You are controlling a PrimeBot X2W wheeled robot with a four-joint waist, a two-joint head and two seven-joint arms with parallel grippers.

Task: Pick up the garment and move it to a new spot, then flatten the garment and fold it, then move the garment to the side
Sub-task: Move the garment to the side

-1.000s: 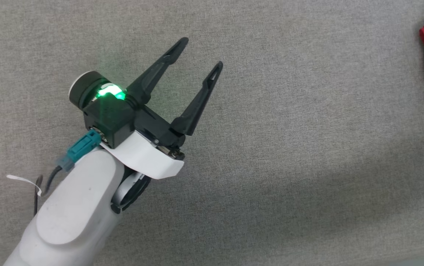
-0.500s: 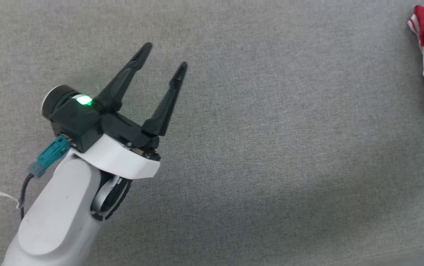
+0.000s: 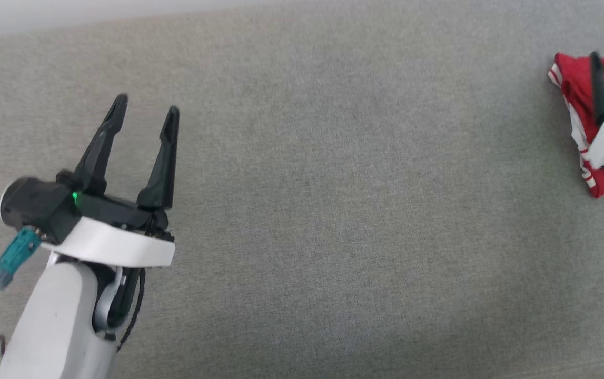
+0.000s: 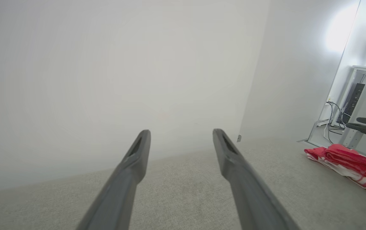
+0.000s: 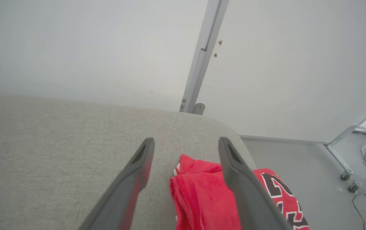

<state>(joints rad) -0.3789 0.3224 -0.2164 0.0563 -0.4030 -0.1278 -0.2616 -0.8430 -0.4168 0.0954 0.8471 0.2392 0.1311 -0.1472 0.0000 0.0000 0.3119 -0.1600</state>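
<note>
The garment point(image 3: 575, 89) is a red shirt with white-striped trim, bunched near the far right corner of the grey surface. It appears as a low heap in the left wrist view point(image 4: 345, 159), and black white-outlined lettering shows on it in the right wrist view point(image 5: 202, 195). My right gripper point(image 5: 186, 140) hovers open above the heap, holding nothing. One of its dark fingers point(image 3: 599, 89) crosses the red cloth at the head view's right edge. My left gripper point(image 3: 146, 105) stands open and empty far to the left, over bare surface point(image 4: 181, 132).
The grey fabric surface point(image 3: 333, 210) ends at a pale wall along its far edge point(image 3: 70, 16). A metal post point(image 5: 202, 57) rises behind the rounded corner. To the right, floor with a wheeled frame and cables point(image 5: 361, 159) lies beyond the edge.
The head camera has shifted, so the whole picture has moved. More of the garment now shows at the right. My right gripper's finger and white wrist have come into view over it.
</note>
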